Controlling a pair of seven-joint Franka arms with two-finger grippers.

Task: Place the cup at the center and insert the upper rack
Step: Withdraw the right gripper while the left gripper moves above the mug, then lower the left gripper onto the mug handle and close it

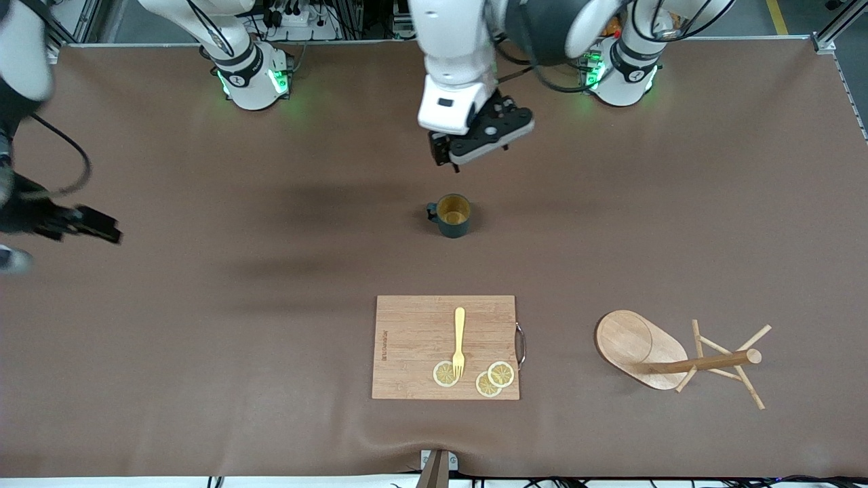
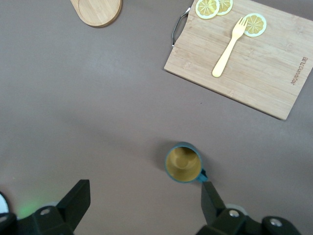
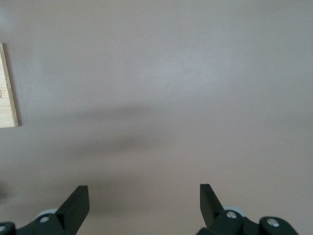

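The cup (image 1: 454, 215) stands upright on the brown table (image 1: 203, 325) about midway between the 2 arms' ends, its loop handle turned toward the right arm's end and its yellowish-brown inside bare, with nothing in it; the left wrist view looks straight down into it (image 2: 183, 163). The left gripper (image 1: 453, 161) hangs in the air over the table just beside the cup, on the side toward the robot bases, its 2 fingers (image 2: 73, 199) spread wide and gripping nothing. The upper rack (image 1: 678, 356) stands upright toward the left arm's end of the table, nearer the front camera than the cup, its rounded oblong base flat on the table and its pole rising with thin pegs spreading out around it. Beside it, nearer the camera than the cup, a wooden cutting board (image 1: 413, 349) carries a pale yellow fork (image 1: 459, 341) and 3 lemon slices (image 1: 494, 379). The right gripper (image 1: 102, 227) waits over the right arm's end of the table, fingers (image 3: 76, 205) parted and bare.
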